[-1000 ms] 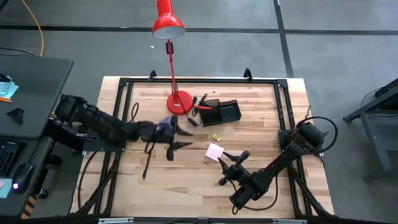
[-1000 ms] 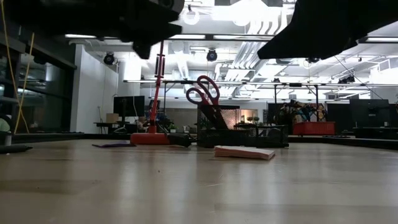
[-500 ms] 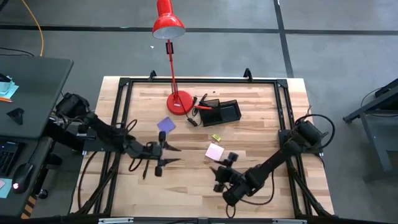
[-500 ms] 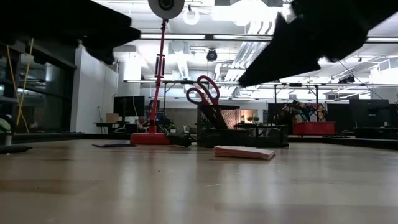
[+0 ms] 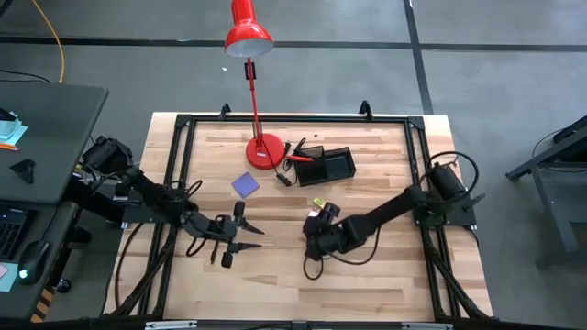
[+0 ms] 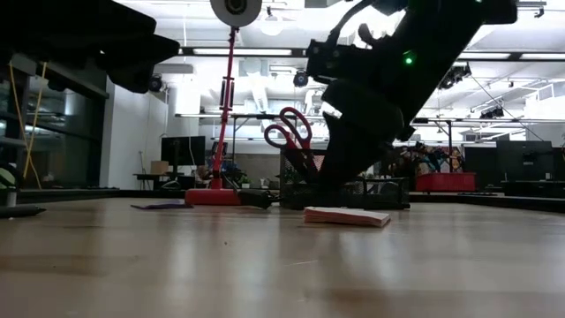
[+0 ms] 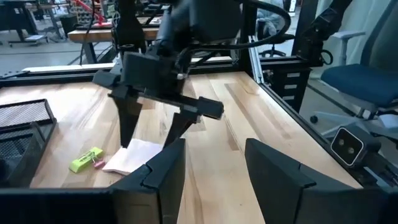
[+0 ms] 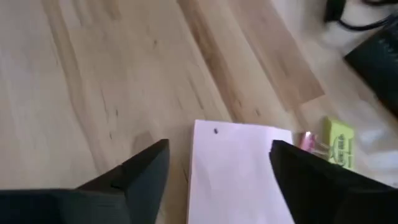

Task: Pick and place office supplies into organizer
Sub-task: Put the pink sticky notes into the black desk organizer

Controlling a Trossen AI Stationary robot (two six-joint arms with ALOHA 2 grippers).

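The pink note pad lies flat on the wood, with the tiny yellow piece just beyond it. My right gripper hangs over the pad, pointing down, open, one finger on each side of it. My left gripper hovers open at the table's left middle, holding nothing. The purple-blue pad lies flat beyond it. The black organizer stands at the far middle, and the red-handled scissors stick up out of it. My right gripper comes at the pink pad from above, slanting down, its fingers spread over the pad's width. I cannot tell whether the fingertips touch the pad. The pad lies flat on the table.
A red desk lamp stands on its round base left of the organizer, its head beyond the table's far edge. A dark cord switch lies near the base. Bare wood stretches along the near edge and the right side.
My right gripper has sunk toward the table, tipped downward, and now stands over the pink pad. My left gripper has drawn back from the purple-blue pad toward the near edge. Both pads have stayed where they were.
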